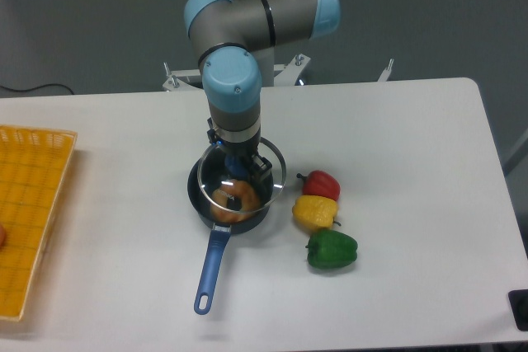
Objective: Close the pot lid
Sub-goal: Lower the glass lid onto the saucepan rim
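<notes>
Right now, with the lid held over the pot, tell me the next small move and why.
Probably move it a little left, then lower it. The claw grips the pot lid by its knob, a little right of the pot's centre and apparently above its rim, with the doughnut visible through the glass.

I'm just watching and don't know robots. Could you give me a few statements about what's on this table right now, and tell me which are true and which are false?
1. The gripper holds the pot lid over the pot. True.
2. The pot is empty. False: a ring-shaped doughnut lies in it.
3. Three peppers lie to the right of the pot: a red pepper, a yellow pepper and a green pepper. True.
4. The pot's handle points toward the robot's base. False: it points toward the table's near edge.
5. A yellow basket sits at the left edge of the table. True.
</notes>
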`<state>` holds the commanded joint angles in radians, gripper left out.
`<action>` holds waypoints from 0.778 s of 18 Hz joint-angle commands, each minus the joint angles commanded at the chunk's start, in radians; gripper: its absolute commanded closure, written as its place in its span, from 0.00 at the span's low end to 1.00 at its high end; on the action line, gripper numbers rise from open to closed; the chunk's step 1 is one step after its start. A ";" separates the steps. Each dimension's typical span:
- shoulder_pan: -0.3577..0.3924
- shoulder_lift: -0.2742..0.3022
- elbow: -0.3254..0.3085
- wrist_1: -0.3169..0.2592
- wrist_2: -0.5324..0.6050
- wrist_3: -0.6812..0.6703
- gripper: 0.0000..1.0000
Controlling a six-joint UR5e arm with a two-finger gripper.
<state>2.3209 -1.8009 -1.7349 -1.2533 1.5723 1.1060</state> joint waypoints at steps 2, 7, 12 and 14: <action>-0.003 0.000 0.000 0.000 0.000 -0.009 0.47; -0.015 -0.009 -0.003 0.021 -0.018 -0.028 0.47; -0.035 -0.028 -0.009 0.064 -0.018 -0.041 0.47; -0.035 -0.028 -0.009 0.064 -0.018 -0.041 0.47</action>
<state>2.2856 -1.8285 -1.7441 -1.1888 1.5539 1.0646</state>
